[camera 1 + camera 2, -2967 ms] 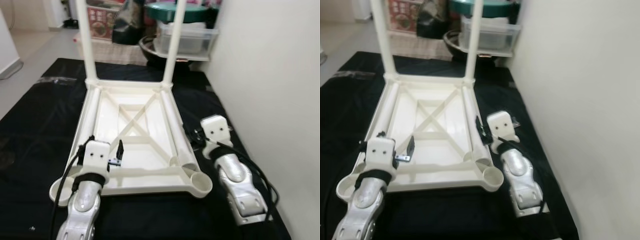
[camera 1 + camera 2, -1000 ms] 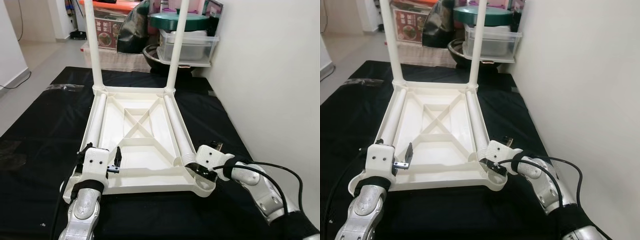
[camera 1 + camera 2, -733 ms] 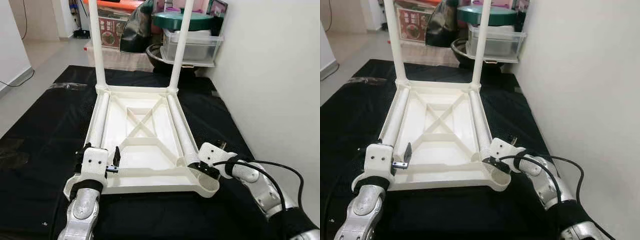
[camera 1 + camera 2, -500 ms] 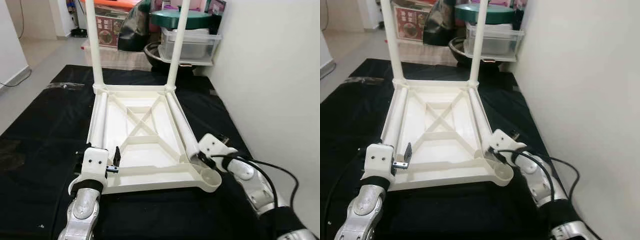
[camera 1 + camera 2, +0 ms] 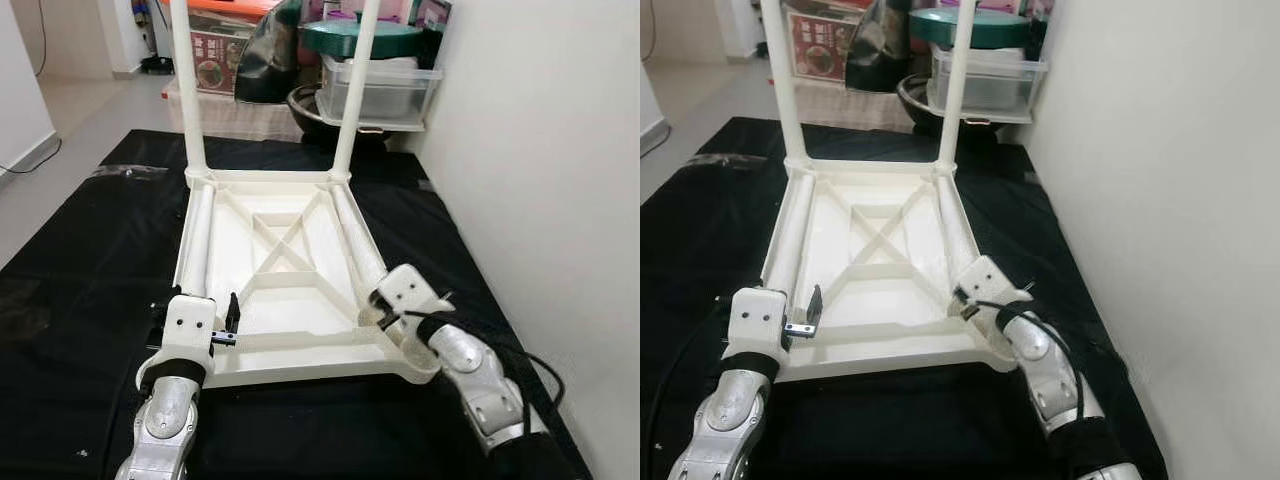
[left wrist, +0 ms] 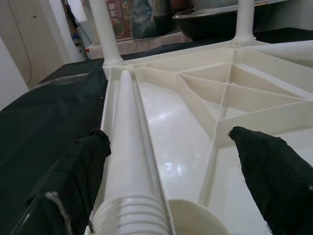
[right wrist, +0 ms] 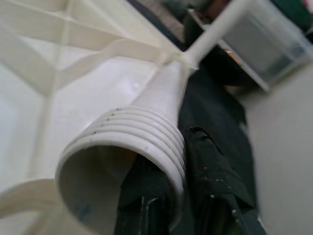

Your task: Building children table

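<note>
A white plastic children's table [image 5: 290, 262] lies upside down on a black mat. Two legs stand upright in its far corners [image 5: 185, 90] [image 5: 352, 90]. Two loose legs lie flat along its inner sides, one on the left [image 5: 196, 250] and one on the right [image 5: 358, 250]. My left gripper [image 5: 197, 303] is open and straddles the near threaded end of the left loose leg [image 6: 129, 161] without touching it. My right gripper [image 5: 378, 312] is shut on the threaded end of the right loose leg [image 7: 146, 132], one finger [image 7: 146, 196] inside the tube and the other outside. The near right corner socket [image 5: 418, 358] is empty.
The black mat [image 5: 80, 260] spreads wide to the left of the table. A white wall [image 5: 540, 150] runs close along the right. Behind the table stand a clear box with a green lid [image 5: 375, 85], a dark bowl [image 5: 308, 100] and a black bag [image 5: 265, 60].
My right gripper came down and closed on the right loose leg's threaded end. The left arm stayed put.
</note>
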Available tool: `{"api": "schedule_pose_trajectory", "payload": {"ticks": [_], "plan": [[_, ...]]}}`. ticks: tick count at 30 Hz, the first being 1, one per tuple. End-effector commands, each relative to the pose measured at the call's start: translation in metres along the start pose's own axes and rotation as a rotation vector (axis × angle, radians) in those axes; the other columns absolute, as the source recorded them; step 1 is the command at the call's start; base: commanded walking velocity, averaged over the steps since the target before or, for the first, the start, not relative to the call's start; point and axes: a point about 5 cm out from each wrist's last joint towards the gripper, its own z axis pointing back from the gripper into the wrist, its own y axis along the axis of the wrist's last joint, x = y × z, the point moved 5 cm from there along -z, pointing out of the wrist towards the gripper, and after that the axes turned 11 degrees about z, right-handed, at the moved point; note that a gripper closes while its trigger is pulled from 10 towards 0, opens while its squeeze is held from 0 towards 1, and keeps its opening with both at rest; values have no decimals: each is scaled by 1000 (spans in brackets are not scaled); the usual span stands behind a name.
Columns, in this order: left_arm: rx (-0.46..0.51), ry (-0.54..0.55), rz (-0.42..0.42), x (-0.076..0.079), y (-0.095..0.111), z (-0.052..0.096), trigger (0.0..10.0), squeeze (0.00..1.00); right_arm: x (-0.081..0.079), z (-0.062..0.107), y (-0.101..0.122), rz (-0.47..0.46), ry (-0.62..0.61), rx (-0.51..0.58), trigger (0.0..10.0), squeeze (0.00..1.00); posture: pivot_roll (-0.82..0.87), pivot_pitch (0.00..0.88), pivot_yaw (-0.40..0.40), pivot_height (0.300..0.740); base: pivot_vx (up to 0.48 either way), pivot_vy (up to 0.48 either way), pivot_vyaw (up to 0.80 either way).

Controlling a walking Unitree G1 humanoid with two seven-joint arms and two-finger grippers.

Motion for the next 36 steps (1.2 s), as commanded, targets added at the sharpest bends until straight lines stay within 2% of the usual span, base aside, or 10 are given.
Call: {"api": "schedule_pose_trajectory", "payload": {"ticks": [1,13,16,17,19,24,25,27,30,36], "plan": [[-24,1,-10,0,-6,0,10000,0,-10,-2,4,-29,29,14,0,0,57,0,-135,740,0,0,0],[-4,36,61,-9,-1,-3,10000,0,73,4,47,-279,-151,263,0,0,50,0,-120,740,0,0,0],[11,46,178,-10,4,-4,10000,0,97,9,57,-358,-191,335,0,0,53,0,-120,740,0,0,0],[15,68,351,-12,9,-6,10000,0,103,12,63,-430,-183,383,0,0,53,0,-120,740,0,0,0],[31,73,485,-14,14,-6,10000,0,104,15,67,-490,-158,422,0,0,53,0,-120,740,0,0,0],[62,29,797,-10,26,-7,10000,0,84,19,79,-635,-16,506,0,0,60,0,-125,740,0,0,0],[78,-62,983,0,38,-3,10000,0,56,23,89,-675,128,541,0,0,72,0,-132,740,0,0,0],[78,-62,983,0,38,-3,10000,0,56,23,89,-675,128,541,0,0,72,0,-132,740,0,0,0],[112,-194,1215,9,56,3,10000,0,18,34,104,-741,331,590,0,0,75,0,-133,740,0,0,0],[130,-232,1314,9,63,5,10000,0,2,44,111,-790,444,624,0,0,77,0,-133,740,0,0,0]]}}
